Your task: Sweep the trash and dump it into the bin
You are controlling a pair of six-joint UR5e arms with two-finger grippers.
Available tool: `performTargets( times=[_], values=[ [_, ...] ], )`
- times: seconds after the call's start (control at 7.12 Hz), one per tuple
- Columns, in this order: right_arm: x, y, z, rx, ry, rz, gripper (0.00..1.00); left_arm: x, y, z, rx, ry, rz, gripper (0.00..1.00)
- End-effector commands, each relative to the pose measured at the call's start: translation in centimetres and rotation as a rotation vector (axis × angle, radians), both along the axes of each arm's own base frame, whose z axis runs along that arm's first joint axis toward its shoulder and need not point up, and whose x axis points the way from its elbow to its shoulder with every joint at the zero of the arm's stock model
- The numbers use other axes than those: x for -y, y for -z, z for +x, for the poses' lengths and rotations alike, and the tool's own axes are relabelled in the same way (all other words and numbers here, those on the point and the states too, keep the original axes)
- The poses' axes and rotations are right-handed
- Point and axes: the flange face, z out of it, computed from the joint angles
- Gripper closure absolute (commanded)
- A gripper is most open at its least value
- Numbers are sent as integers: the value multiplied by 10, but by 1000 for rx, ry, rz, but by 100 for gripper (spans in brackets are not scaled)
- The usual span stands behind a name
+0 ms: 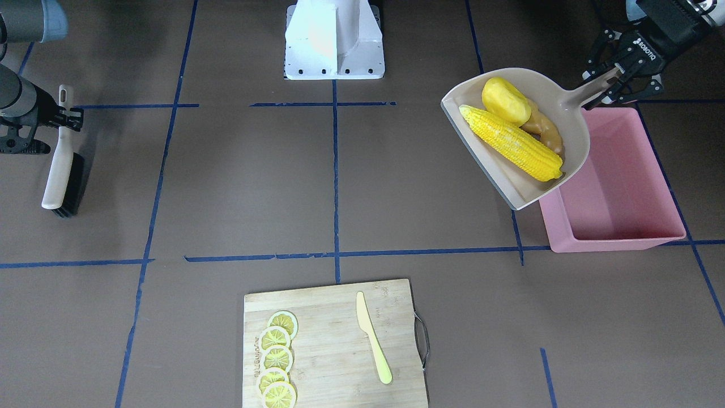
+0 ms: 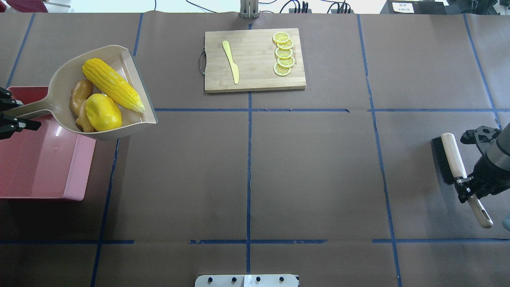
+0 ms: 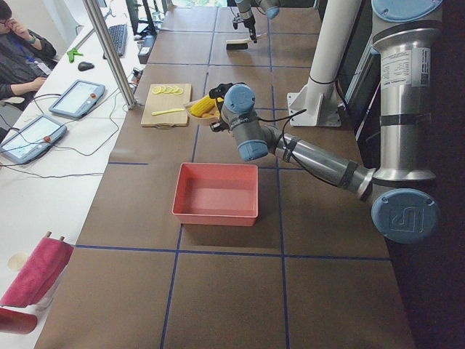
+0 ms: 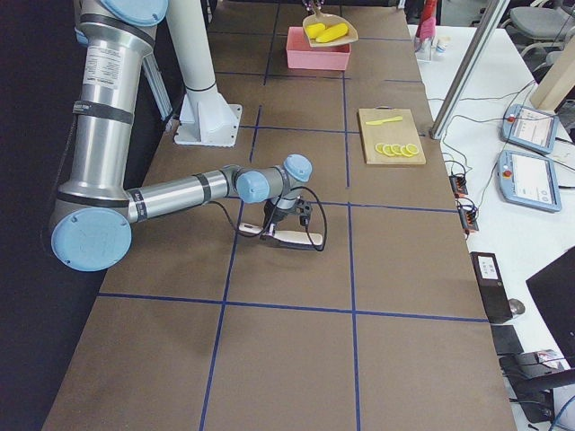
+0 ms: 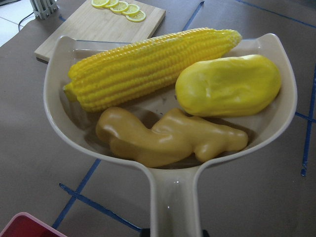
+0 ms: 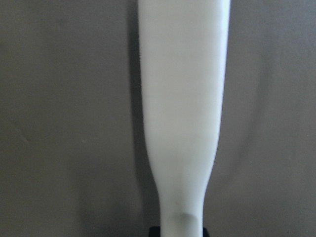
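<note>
Left gripper (image 1: pixel 614 85) clamping handle of dustpan (image 1: pixel 510 187), upper right of front view. Pan hanging over bin (image 1: pixel 617 192) edge, carrying corn cob (image 1: pixel 512 141), potato (image 1: pixel 505 101), ginger root (image 1: pixel 546 131). Right gripper (image 1: pixel 65 116) pinching brush (image 1: pixel 56 181) handle, far left.

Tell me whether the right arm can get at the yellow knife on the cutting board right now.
Probably not as it stands. The right pincer is shut on the brush handle, so it has no free grip. Nothing stands between it and the knife on the cutting board, though.
</note>
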Motion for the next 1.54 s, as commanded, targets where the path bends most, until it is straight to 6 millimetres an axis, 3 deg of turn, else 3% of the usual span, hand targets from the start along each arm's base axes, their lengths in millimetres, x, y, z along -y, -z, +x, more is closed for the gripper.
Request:
performTargets(
  times=[0.0,0.28,0.42,0.7,0.84,1.26,1.4],
  values=[
    [-1,0,-2,5,-3,-11,1,0,-1,-3,1,4,-3,100],
    [-2,26,6,35,-16,29,0,-1,-6,-12,5,20,-9,100],
    [6,38,33,47,-81,47,0,-10,-19,-22,15,24,-36,100],
    [27,56,85,69,-216,79,0,-38,-50,-73,33,97,-107,100],
    [32,65,97,78,-246,92,0,-52,-68,-102,40,160,-158,100],
    [35,72,103,86,-261,106,0,-96,-129,-147,65,270,-320,99],
    [38,73,110,88,-280,112,0,-109,-141,-151,65,273,-335,99]
  ],
)
